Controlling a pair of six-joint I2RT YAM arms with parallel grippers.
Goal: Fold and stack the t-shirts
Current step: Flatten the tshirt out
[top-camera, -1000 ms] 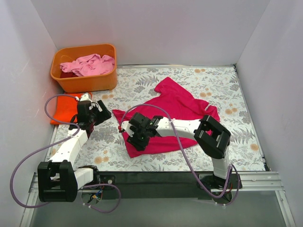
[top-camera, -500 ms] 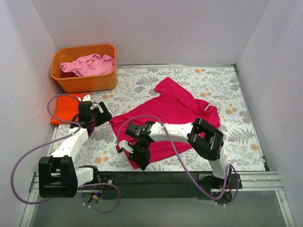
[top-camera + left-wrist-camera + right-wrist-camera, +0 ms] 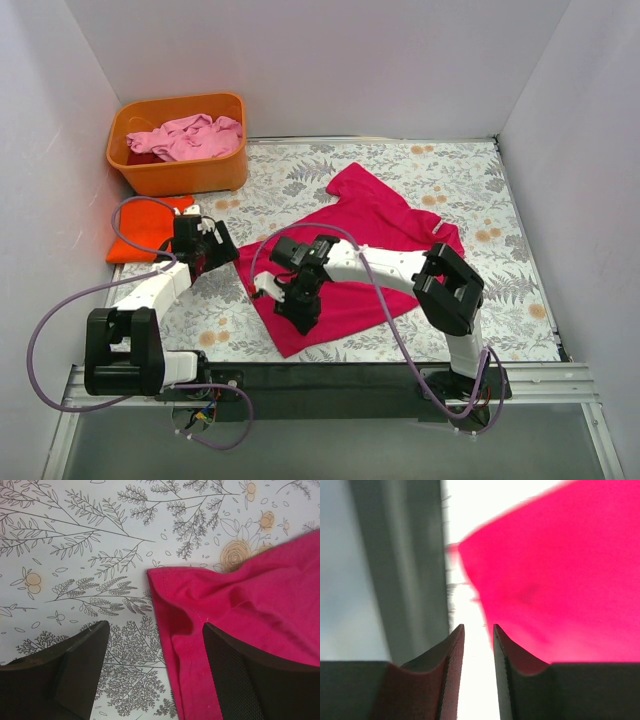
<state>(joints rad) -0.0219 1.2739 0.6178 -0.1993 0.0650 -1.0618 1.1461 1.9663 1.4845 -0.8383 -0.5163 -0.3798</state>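
A magenta-red t-shirt (image 3: 385, 235) lies spread on the floral table, one corner drawn toward the near edge. My left gripper (image 3: 222, 248) hovers at the shirt's left corner. In the left wrist view its jaws (image 3: 155, 626) stand wide open and straddle the hemmed corner (image 3: 200, 610) without pinching it. My right gripper (image 3: 300, 310) hangs over the shirt's near-left part. Its jaws (image 3: 478, 627) leave a narrow gap with only bright table showing in it, and the cloth (image 3: 560, 580) lies just to the right. A folded orange t-shirt (image 3: 140, 228) lies at the far left.
An orange tub (image 3: 178, 170) at the back left holds a crumpled pale pink t-shirt (image 3: 190, 135) over a dark red one (image 3: 140, 158). White walls close in on three sides. The table's dark near edge (image 3: 330, 375) runs just below the shirt's corner.
The shirt's near-left corner has been drawn toward the near edge. My right gripper swung up and back while its jaws narrowed. My left gripper edged down toward the shirt's corner.
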